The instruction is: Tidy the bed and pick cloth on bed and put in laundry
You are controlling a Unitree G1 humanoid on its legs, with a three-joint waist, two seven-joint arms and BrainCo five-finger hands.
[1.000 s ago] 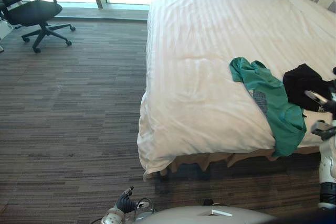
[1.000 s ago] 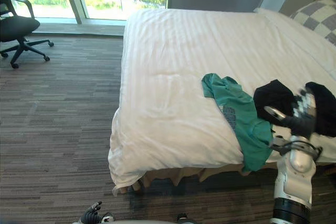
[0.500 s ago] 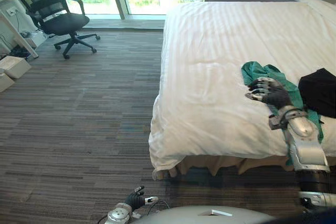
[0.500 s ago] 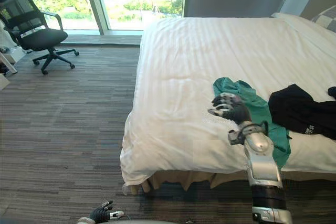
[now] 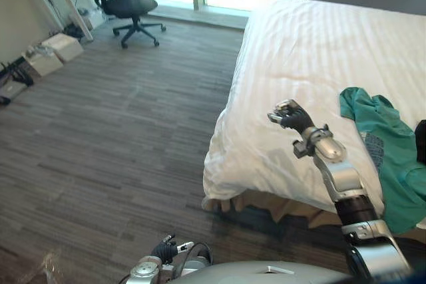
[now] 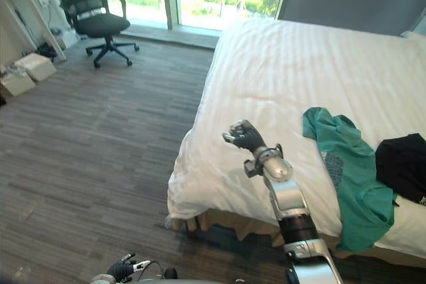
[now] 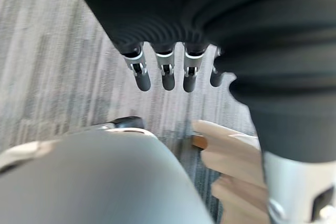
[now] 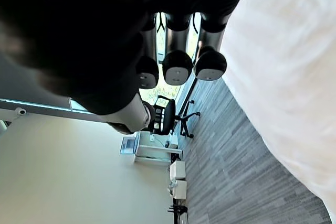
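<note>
White bed (image 5: 299,44) spans twelve to three o'clock; office chair (image 5: 126,1) at eleven on grey floor (image 5: 100,131). Right hand (image 5: 291,116) clenched, empty, above the bed; left hand (image 5: 162,252) relaxed at six.

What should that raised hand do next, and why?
Probably swing the right hand toward the green shirt and open its fingers. The hand hangs over bare sheet with fingers curled on nothing, while the shirt lies apart from it, draped over the near edge of the bed.

Head eyes share the bed (image 5: 299,51) from above — wrist cameras look close.
</note>
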